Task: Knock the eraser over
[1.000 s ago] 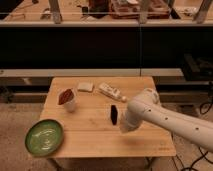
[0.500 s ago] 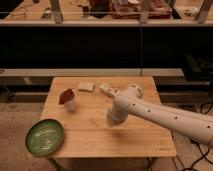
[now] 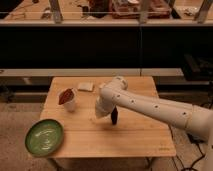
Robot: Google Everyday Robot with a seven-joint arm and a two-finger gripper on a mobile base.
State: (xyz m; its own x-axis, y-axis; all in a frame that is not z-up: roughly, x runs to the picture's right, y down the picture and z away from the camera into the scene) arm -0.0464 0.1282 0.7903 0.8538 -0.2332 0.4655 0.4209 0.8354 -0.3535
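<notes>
Black eraser [image 3: 114, 117] is standing just beside my hand [image 3: 103, 113], fingers pressed together; if I'm pushing too low, it's sliding across the table [image 3: 140, 135] instead of tipping.

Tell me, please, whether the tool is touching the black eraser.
Cannot tell. In the camera view the tool, low over the table, overlaps the eraser; the arm hides any contact or gap.

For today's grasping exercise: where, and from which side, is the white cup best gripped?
Probably across its side walls, from the camera-near side: the white cup stands upright, with reddish contents filling its mouth. The gripper hangs beside the black eraser.
</notes>
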